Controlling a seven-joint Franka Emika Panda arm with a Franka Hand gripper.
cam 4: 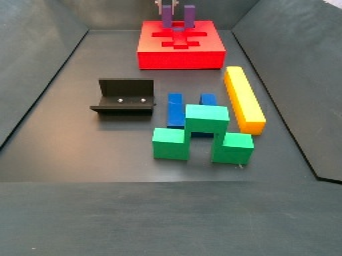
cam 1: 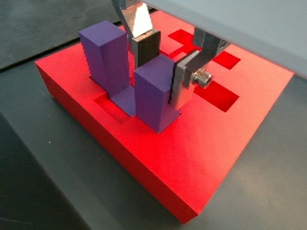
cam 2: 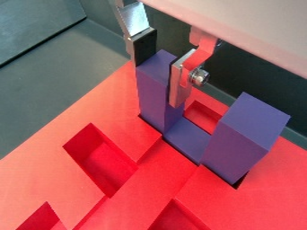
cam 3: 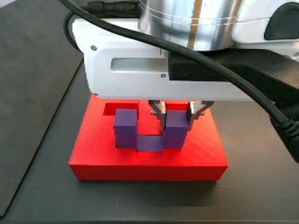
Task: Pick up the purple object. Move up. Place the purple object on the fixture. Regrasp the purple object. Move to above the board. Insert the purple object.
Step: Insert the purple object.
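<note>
Two upright prongs of the purple object [cam 1: 135,76] rise from a recess in the board [cam 1: 228,144], its base sunk into the red slab. The tool [cam 1: 171,65] stands over the board, its silver plates on either side of one prong, clenched on it in both wrist views. In a side view the board [cam 4: 201,55] lies at the far end of the floor; the fixture [cam 4: 123,98] sits nearer on the left, well apart, with the blue block [cam 4: 174,109], green blocks [cam 4: 205,130] and yellow bar [cam 4: 242,97] to its right.
</note>
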